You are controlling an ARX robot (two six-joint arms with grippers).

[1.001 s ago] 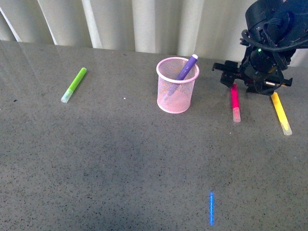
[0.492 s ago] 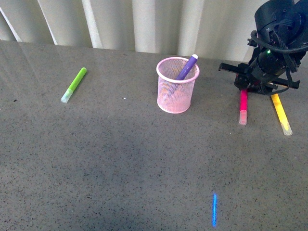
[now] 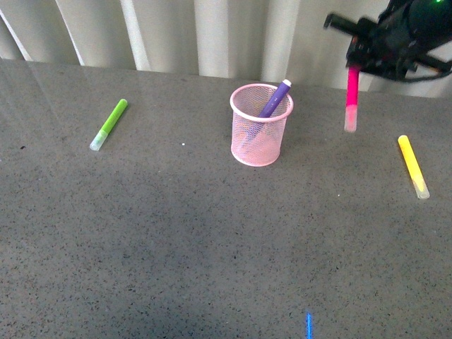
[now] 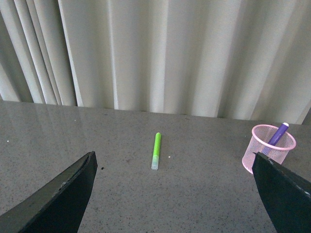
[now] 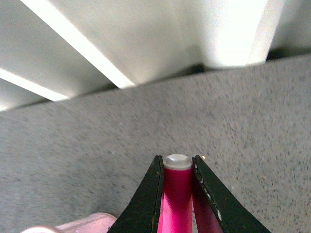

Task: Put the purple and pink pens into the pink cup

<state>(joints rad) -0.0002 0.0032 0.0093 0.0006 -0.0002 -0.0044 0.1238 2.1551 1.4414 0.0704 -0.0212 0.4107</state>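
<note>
The pink cup (image 3: 260, 124) stands upright at the table's middle back, with the purple pen (image 3: 275, 97) leaning inside it. My right gripper (image 3: 355, 62) is shut on the pink pen (image 3: 351, 99) and holds it hanging cap down, well above the table to the right of the cup. In the right wrist view the pink pen (image 5: 177, 194) sits between the shut fingers (image 5: 151, 194), and the cup's rim (image 5: 82, 224) shows at the lower edge. My left gripper (image 4: 175, 194) is open and empty; in the left wrist view the cup (image 4: 273, 151) lies beside one fingertip.
A lime-green marker (image 3: 109, 123) lies at the back left and also shows in the left wrist view (image 4: 156, 150). A yellow marker (image 3: 412, 166) lies at the right. A blue light streak (image 3: 308, 325) shows near the front edge. Pale curtains hang behind the table.
My right gripper has lifted the pink pen off the table, from beside the yellow marker up to well above the surface. The cup and the other markers have not moved.
</note>
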